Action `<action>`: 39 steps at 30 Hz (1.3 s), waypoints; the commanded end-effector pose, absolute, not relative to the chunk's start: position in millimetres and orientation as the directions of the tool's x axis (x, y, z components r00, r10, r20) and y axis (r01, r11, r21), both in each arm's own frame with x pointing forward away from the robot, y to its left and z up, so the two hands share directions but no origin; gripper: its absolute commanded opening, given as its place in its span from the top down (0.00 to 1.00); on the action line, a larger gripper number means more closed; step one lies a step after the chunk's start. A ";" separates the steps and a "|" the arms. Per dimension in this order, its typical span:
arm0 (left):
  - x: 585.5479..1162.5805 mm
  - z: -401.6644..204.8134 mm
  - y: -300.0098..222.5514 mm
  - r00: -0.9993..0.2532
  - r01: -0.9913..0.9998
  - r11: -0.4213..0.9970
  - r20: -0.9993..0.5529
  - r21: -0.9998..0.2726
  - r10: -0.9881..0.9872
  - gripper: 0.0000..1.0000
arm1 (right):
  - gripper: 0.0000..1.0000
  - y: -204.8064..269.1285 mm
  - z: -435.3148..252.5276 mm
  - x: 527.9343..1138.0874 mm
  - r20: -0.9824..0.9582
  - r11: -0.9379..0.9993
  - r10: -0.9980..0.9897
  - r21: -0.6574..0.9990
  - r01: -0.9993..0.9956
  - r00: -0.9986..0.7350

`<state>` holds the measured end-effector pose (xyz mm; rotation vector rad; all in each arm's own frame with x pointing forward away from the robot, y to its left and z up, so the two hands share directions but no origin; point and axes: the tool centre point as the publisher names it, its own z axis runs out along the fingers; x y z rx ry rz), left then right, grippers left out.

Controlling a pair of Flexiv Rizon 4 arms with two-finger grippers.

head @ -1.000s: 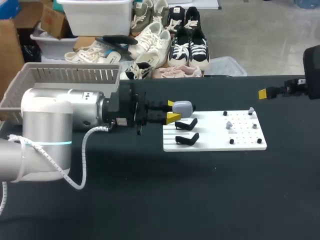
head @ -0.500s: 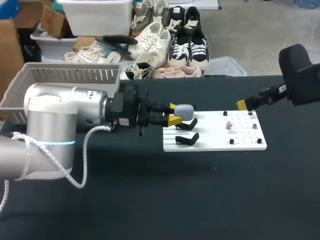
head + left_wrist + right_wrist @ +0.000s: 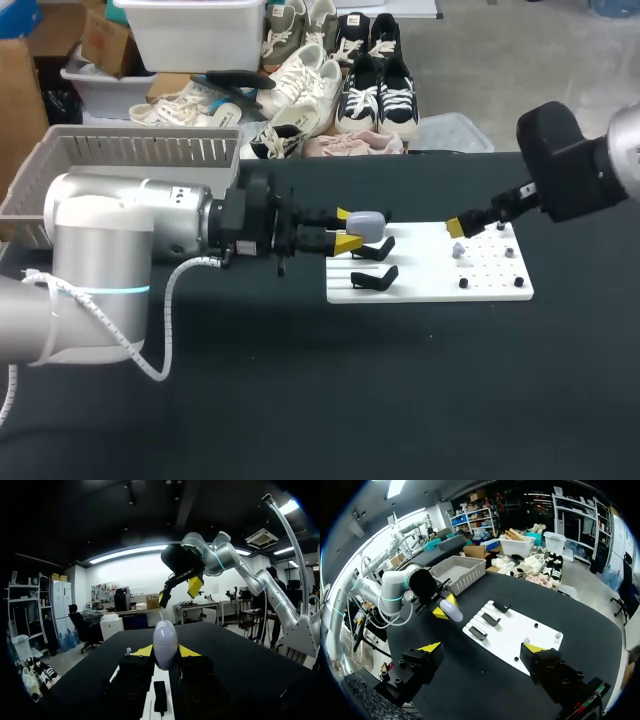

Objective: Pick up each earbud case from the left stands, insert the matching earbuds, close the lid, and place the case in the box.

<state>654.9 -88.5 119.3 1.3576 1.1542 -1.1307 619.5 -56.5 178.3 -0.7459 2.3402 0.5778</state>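
A grey egg-shaped earbud case [image 3: 368,222] hangs just above the black stands [image 3: 373,248] at the left end of the white board [image 3: 430,280]. My left gripper [image 3: 348,226] is shut on it from both sides. In the left wrist view the case [image 3: 165,641] stands upright between the yellow tips of the left gripper [image 3: 165,651], with a stand [image 3: 160,697] under it. Small earbuds [image 3: 459,250] sit on pegs at the board's right half. My right gripper [image 3: 463,225] hovers open over that half; in its own view the right gripper [image 3: 482,648] stands wide, well above the board [image 3: 512,630].
A grey slatted basket [image 3: 130,158] stands at the table's back left, behind my left arm. Black pegs [image 3: 464,284] dot the board's right half. The dark tabletop [image 3: 350,390] stretches in front of the board.
My right arm has swung in from the right edge, leftward, to above the board's peg area. My left gripper has held nearly still with the case.
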 end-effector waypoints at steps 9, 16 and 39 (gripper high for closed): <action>658.5 118.6 -90.0 0.145 0.989 -0.048 -0.988 0.142 0.060 1.00 | 0.00 -36.2 174.2 613.3 -0.626 0.806 -0.379 0.139 -0.575 -0.682; 658.5 118.6 -90.0 0.145 0.989 -0.048 -0.988 0.142 0.060 1.00 | 0.00 -18.5 174.2 613.0 -0.617 0.792 -0.395 0.148 -0.593 -0.681; 658.5 118.6 -90.0 0.145 0.989 -0.048 -0.988 0.142 0.060 1.00 | 0.00 25.2 153.1 634.7 -0.567 0.767 -0.436 0.172 -0.619 -0.698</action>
